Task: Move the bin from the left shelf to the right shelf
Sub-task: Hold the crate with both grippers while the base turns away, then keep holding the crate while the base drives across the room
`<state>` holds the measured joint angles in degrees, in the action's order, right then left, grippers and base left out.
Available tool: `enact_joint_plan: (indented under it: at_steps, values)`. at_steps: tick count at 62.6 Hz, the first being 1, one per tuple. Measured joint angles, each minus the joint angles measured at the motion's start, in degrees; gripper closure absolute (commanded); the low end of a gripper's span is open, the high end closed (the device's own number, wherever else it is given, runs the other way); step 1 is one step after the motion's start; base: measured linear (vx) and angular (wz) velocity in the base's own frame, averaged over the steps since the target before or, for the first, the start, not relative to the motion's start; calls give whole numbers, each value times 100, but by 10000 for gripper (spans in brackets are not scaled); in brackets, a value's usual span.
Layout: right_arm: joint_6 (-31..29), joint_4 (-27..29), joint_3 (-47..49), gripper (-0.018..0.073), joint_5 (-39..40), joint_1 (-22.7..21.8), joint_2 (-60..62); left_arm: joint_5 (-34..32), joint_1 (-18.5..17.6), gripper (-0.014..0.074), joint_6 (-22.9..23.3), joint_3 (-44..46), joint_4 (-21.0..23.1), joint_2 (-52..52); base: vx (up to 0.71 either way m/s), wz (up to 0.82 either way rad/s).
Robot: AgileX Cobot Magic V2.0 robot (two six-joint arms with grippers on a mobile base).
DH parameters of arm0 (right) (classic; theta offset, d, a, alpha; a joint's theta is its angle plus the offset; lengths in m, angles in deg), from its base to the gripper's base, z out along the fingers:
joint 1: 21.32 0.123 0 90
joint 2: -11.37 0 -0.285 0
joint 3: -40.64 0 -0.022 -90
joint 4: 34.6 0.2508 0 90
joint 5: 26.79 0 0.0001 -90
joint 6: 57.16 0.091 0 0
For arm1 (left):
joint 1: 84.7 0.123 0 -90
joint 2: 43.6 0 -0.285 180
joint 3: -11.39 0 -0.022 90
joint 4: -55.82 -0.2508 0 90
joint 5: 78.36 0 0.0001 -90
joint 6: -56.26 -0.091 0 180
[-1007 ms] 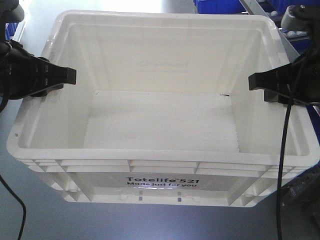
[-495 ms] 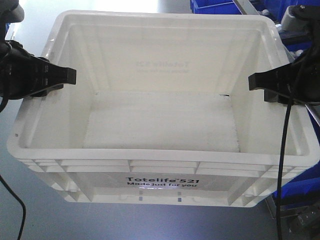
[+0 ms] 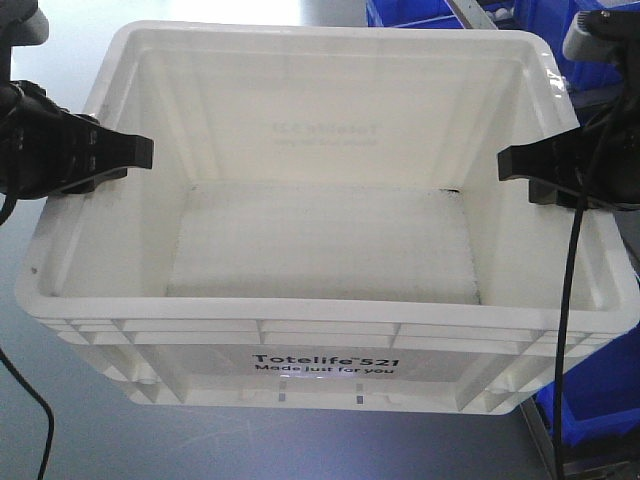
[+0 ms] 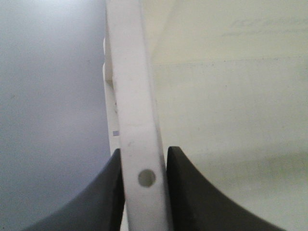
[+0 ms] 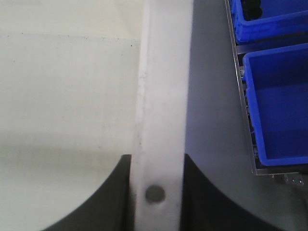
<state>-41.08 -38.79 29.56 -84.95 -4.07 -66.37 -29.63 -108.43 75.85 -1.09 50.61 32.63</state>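
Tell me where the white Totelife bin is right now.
The white Totelife bin fills the centre of the front view, its side rims clamped by the left gripper and right gripper, blue bins off to its right.

We see a smooth grey surface (image 3: 60,420) spreading below and to the left, with a pale sheen of light along its far edge. A far blue bin (image 3: 410,12) sits at the upper right, and a near blue bin (image 3: 600,400) shows at the lower right. From the right wrist view we make out an open blue bin (image 5: 279,106) and a second blue bin (image 5: 260,12) beyond it, both in a metal rack frame (image 5: 276,169).
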Motion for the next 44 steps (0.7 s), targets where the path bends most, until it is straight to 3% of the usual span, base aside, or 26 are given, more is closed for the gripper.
enact_joint_plan:
  at_steps: [44]
  values:
    - [0, -2, 0, 565, 0, 0, 0, 0, 0, 602, -3, 0, 6, 0, 28, 6]
